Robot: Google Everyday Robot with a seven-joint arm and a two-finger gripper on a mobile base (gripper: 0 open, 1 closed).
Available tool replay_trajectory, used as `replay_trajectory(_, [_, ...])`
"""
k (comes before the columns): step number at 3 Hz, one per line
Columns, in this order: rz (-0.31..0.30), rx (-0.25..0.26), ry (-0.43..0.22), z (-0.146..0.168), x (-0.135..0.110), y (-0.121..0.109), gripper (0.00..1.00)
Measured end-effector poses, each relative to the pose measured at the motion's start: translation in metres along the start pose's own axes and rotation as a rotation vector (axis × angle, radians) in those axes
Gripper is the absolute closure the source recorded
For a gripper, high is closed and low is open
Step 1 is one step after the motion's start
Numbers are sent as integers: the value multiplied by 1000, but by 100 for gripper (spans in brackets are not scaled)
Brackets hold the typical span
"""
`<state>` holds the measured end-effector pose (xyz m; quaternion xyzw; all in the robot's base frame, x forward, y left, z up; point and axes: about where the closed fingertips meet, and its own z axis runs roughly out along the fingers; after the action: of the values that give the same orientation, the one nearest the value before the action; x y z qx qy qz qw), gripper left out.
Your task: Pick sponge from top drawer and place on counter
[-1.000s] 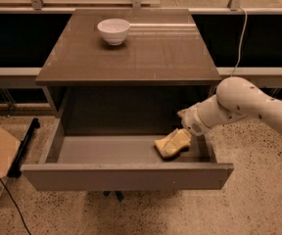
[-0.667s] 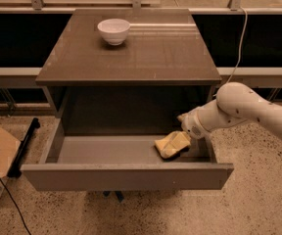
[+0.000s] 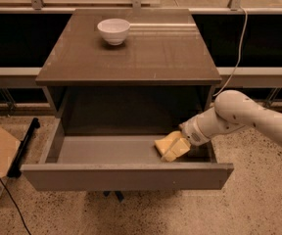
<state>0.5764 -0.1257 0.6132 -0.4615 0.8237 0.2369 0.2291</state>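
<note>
Sinking since a second ago, the arm's [image 3: 234, 109] rounded elbow is now riding lower and closer in to the cabinet, while the claw [image 3: 181, 140] at its end is staying down inside the top drawer [image 3: 126, 176], near the front corner on the arm's side. Right at the claw's tip, and spreading a little beyond it toward the drawer's bare middle, the sponge [image 3: 166, 145] is lying on the grey floor, seemingly where it lay before. Pale yellow is meeting pale yellow there, but the claw is still wide open and not yet grasping the sponge. Judging by its look, the sponge is going to be very light and soft, giving way under pressure rather than slipping, and in no danger of breaking. Its wavy outline is offering no flat faces, so the safest hold is probably lying across the thick middle of the body, with a squeeze deep enough that the foam is not springing out on the lift. A pinch at a thin curved edge is likely risking a fold and a drop. Above and behind the claw, the tabletop [image 3: 151, 58] is waiting as the place to set it, with a white bowl [image 3: 114, 31] standing far beyond the claw near the back edge.
</note>
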Motion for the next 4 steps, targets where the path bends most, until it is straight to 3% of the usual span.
replay_trajectory(1, [11, -2, 11, 2, 6, 4, 19])
replay_trajectory(4, [30, -23, 20, 6, 13, 13, 89])
